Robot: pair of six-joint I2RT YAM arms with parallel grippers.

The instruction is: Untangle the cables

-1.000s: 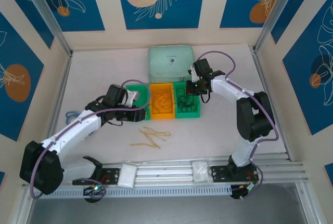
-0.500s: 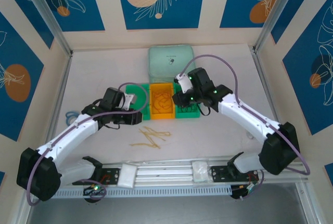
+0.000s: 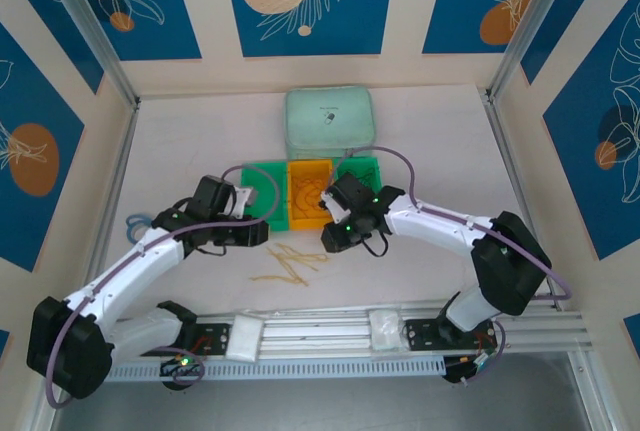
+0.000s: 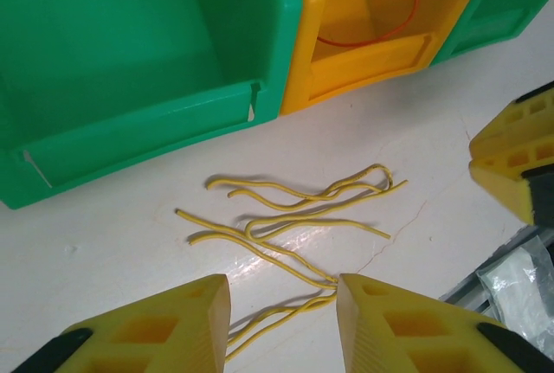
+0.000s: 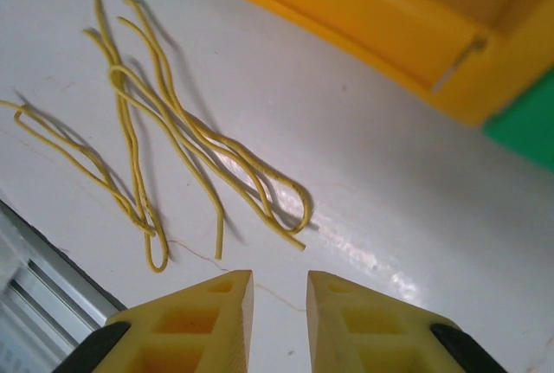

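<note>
Three bins stand side by side on the worktop [image 3: 420, 131]: left bin [image 3: 262, 183], middle bin [image 3: 308, 166], right bin [image 3: 358, 166], with a flat case [image 3: 330, 121] just behind them. In the middle bin lie coiled cables [image 3: 308, 194]. Before the bins lie loose cables [image 3: 288, 263], between the left pincer [image 4: 284, 304] and the right pincer [image 5: 279, 291], touching neither.

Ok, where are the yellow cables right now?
The yellow cables lie loose on the table in the top view, just nearer than the yellow bin, between the left pincer and right pincer.
</note>
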